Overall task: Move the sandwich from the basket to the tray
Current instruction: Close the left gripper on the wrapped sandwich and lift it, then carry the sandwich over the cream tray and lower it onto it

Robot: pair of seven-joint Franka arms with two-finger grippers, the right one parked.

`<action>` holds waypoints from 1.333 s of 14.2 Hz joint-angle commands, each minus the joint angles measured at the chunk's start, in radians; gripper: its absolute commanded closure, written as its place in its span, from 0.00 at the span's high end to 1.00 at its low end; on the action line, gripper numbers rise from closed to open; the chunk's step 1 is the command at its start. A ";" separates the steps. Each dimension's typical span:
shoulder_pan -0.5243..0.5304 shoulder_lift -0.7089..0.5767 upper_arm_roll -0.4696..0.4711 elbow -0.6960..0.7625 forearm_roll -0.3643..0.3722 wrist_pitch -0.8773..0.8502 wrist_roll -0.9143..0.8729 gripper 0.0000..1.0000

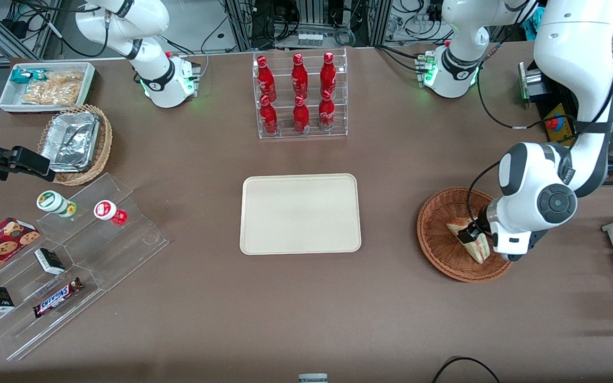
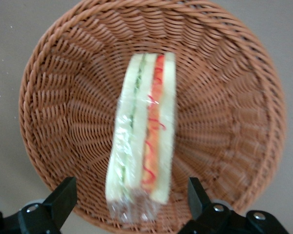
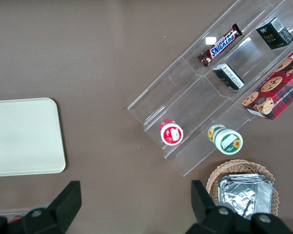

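Observation:
The sandwich (image 2: pixel 144 136), a white-bread wedge with green and red-orange layers in clear film, lies in the reddish-brown woven basket (image 2: pixel 63 83). My gripper (image 2: pixel 132 197) hangs just above it, open, one dark finger on each side of the sandwich's wrapped end, neither touching it. In the front view the gripper (image 1: pixel 471 234) is low over the sandwich (image 1: pixel 471 242) inside the basket (image 1: pixel 437 234), toward the working arm's end of the table. The cream tray (image 1: pixel 300 214) lies bare at the table's middle.
A clear rack of red bottles (image 1: pixel 299 96) stands farther from the front camera than the tray. Toward the parked arm's end are a tan basket with foil trays (image 1: pixel 75 141), a white snack bin (image 1: pixel 46 85) and a clear stepped stand (image 1: pixel 67 266) with snacks.

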 commanded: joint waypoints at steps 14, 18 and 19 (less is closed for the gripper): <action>-0.008 0.038 -0.005 0.002 0.031 0.125 -0.139 0.31; -0.126 -0.014 -0.034 0.140 0.030 -0.092 -0.141 0.30; -0.178 -0.007 -0.034 0.192 0.030 -0.149 -0.142 0.30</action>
